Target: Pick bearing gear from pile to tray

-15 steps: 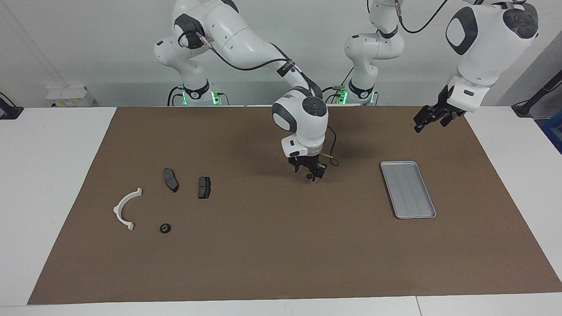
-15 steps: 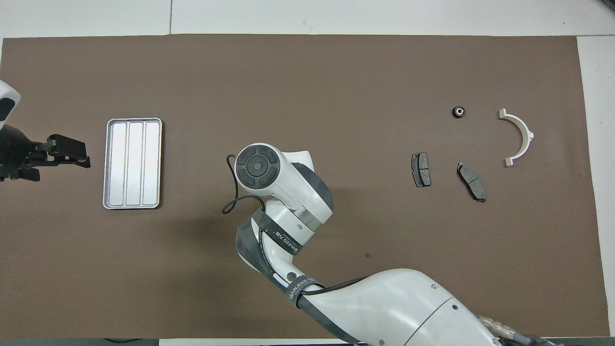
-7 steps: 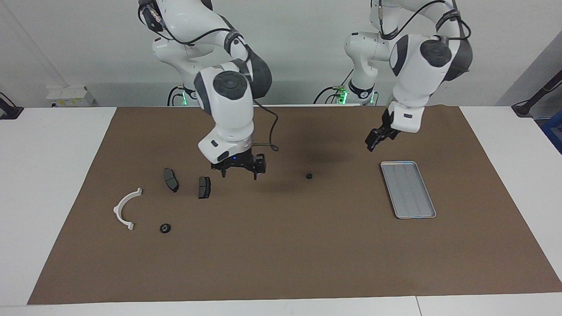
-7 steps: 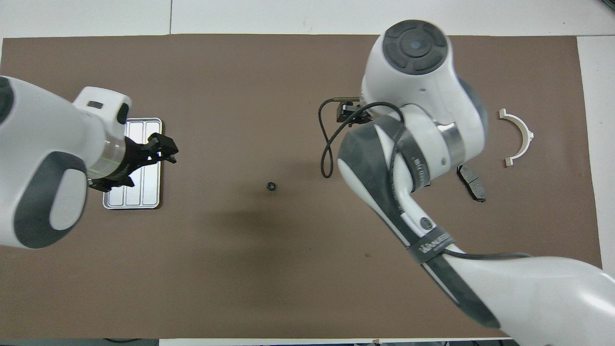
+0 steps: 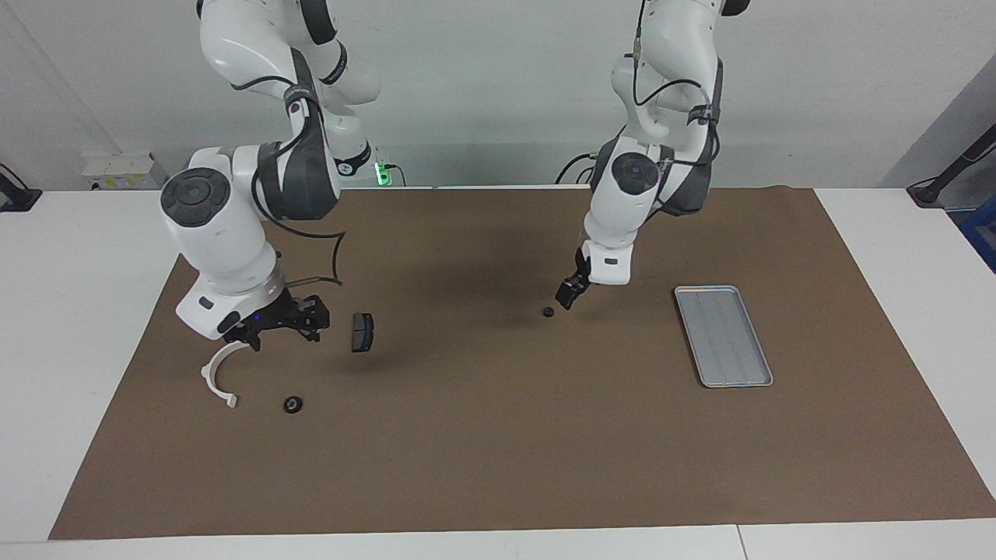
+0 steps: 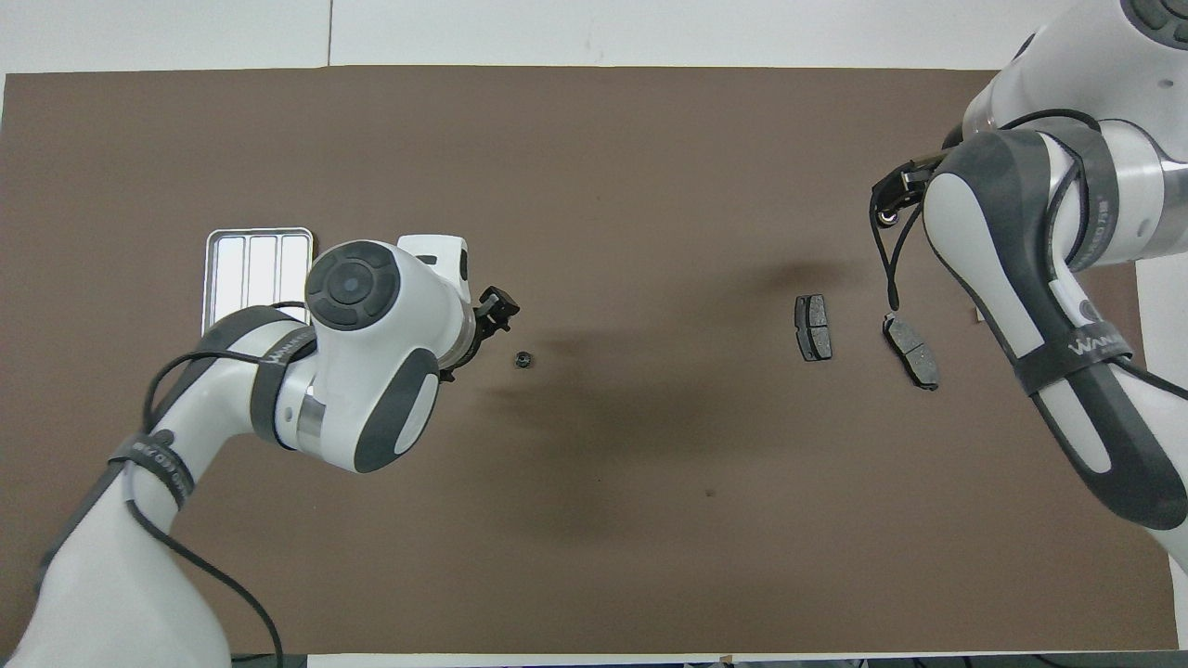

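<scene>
Two arms work over a brown mat [image 5: 498,435]; the left gripper [image 5: 569,293] hangs low just beside a small black gear [image 5: 548,312] lying alone mid-mat, its jaws spread and holding nothing, not touching the gear; the tray [image 5: 724,335] sits bare toward the left arm's end, well apart from that gear; toward the right arm's end, the right gripper [image 5: 282,320] hovers over the pile, jaws wide and empty, above a white bracket [image 5: 215,376]; one brake pad [image 5: 362,332] lies beside it, a second pad [image 6: 911,351] shows only from overhead; another gear [image 5: 292,404] rests farthest from the robots, near the bracket.
</scene>
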You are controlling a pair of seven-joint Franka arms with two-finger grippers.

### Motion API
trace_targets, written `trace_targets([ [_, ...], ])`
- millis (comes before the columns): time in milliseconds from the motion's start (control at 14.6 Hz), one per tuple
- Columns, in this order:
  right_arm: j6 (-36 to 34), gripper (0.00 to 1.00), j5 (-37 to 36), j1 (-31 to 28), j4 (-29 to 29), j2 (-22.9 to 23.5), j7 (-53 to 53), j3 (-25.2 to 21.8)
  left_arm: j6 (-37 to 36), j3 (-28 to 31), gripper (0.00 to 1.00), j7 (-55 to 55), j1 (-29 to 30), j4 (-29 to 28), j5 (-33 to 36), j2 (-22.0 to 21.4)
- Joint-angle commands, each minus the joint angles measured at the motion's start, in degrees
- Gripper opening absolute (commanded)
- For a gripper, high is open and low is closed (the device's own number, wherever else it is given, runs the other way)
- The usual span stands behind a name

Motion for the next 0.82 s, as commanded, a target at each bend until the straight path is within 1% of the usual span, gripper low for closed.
trace_targets([
  [0,8.39,1.00,0.45,-2.62,-6.43,0.38,-2.23,1.03,2.25,1.23,1.00,-2.83,-1.79,0.91,-0.92,3.00],
  [137,10.69,1.00,0.45,-2.63,-7.32,2.04,-1.88,0.95,3.04,1.23,1.00,-2.92,-1.88,0.82,-0.92,3.52],
  [273,12.53,1.00,0.36,-3.59,-6.62,4.42,-1.88,0.94,2.69,1.23,1.00,-3.01,-2.92,0.82,-0.92,3.96],
  [410,14.56,1.00,0.36,-4.30,-5.22,7.84,-1.88,0.95,2.25,1.23,1.00,-3.01,-3.29,0.91,-0.92,3.96],
  [615,14.92,1.00,0.45,-4.21,-4.07,10.40,-1.00,0.95,2.95,1.23,1.00,-3.10,-4.51,0.73,-0.92,3.96],
  [684,15.70,1.00,0.54,-4.21,-4.07,11.01,-0.04,0.95,2.95,1.23,0.98,-3.10,-4.52,0.65,-0.92,4.05],
  [752,16.93,1.00,0.63,-4.12,-4.07,11.54,0.75,0.95,3.21,1.23,0.95,-3.10,-4.52,0.65,-0.92,4.05],
])
